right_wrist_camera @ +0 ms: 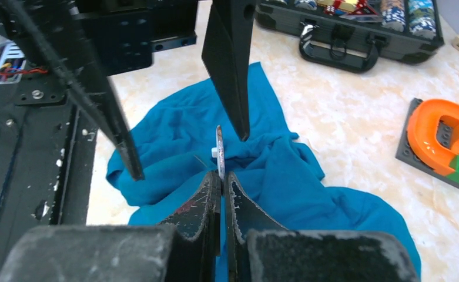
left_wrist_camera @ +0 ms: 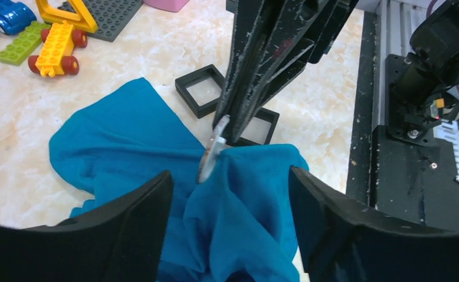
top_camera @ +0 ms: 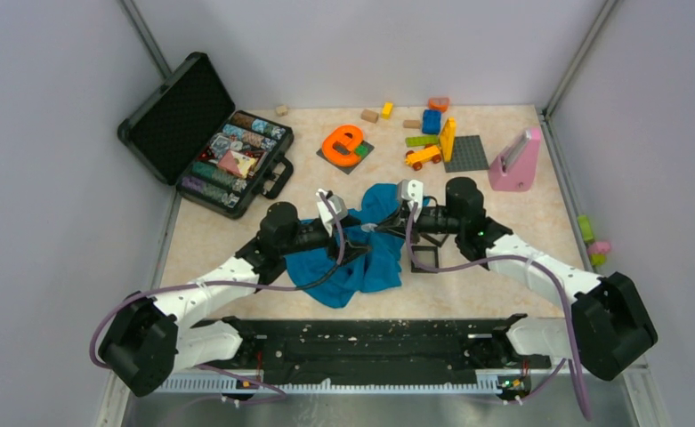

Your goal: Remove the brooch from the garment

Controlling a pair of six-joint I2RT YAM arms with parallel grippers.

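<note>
The blue garment (top_camera: 361, 258) lies crumpled at the table's middle. It also shows in the left wrist view (left_wrist_camera: 127, 141) and the right wrist view (right_wrist_camera: 285, 170). The brooch (right_wrist_camera: 219, 150) is a thin pale disc seen edge-on, held in the air clear of the cloth; it also shows in the left wrist view (left_wrist_camera: 210, 155). My right gripper (right_wrist_camera: 222, 176) is shut on the brooch's edge and reaches in from the right (top_camera: 379, 229). My left gripper (left_wrist_camera: 230, 174) is open, its fingers straddling the brooch (top_camera: 352, 238).
Two black square frames (left_wrist_camera: 200, 88) (left_wrist_camera: 257, 124) lie just beyond the garment. An open black case (top_camera: 210, 142) stands at back left. An orange letter piece (top_camera: 343, 142), toy bricks (top_camera: 428, 133), a grey baseplate (top_camera: 465, 153) and a pink block (top_camera: 514, 160) are at the back.
</note>
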